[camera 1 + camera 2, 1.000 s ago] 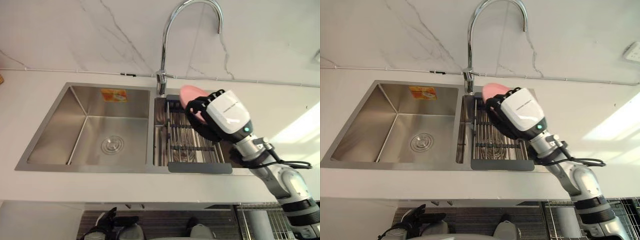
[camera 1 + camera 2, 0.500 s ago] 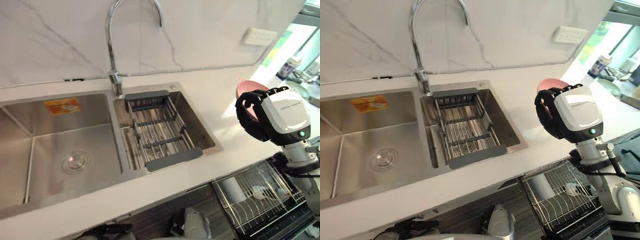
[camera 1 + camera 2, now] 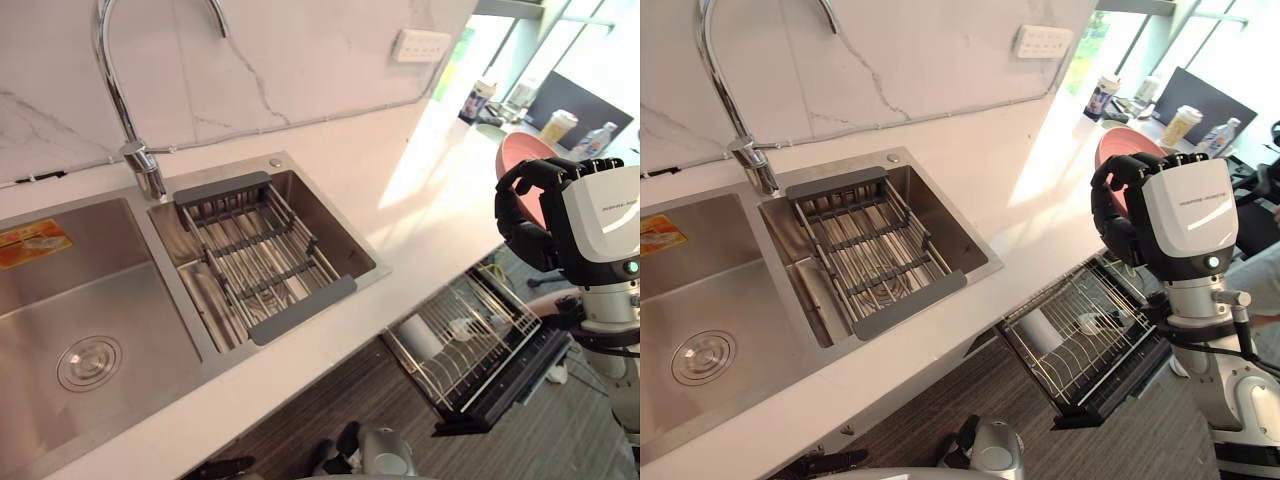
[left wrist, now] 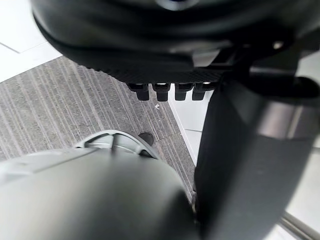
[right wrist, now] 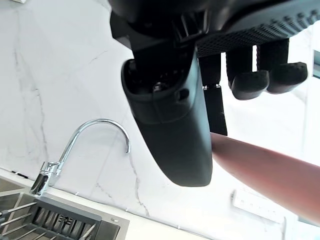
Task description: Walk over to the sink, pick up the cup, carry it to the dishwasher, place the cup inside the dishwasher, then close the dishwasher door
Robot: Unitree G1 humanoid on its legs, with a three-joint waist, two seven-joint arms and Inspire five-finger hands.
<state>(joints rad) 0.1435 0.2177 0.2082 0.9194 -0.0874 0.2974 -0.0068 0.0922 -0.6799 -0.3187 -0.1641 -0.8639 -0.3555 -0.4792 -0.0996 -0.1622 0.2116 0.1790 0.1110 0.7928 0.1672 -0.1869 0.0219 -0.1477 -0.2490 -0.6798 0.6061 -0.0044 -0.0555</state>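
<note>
My right hand point(image 3: 532, 215) is shut on the pink cup point(image 3: 524, 156), whose rim rises above the curled fingers. It hangs in the air to the right of the white counter, above the open dishwasher's pulled-out wire rack point(image 3: 470, 345). In the right wrist view the thumb point(image 5: 175, 125) and fingers point(image 5: 260, 75) close on the pink cup point(image 5: 265, 172). The steel double sink point(image 3: 100, 300) lies well to the left of the hand. My left hand point(image 4: 165, 90) hangs low by the floor, fingers relaxed and holding nothing.
A grey drain rack point(image 3: 255, 255) spans the sink's right basin, with the curved tap point(image 3: 120, 90) behind it. The dishwasher rack holds a white cup point(image 3: 420, 340). Bottles and cups point(image 3: 558, 127) stand on the far counter. A wall socket point(image 3: 420, 45) is on the marble backsplash.
The camera has swung to the right. My right hand has carried the pink cup from over the sink's drain rack across the counter to above the open dishwasher rack.
</note>
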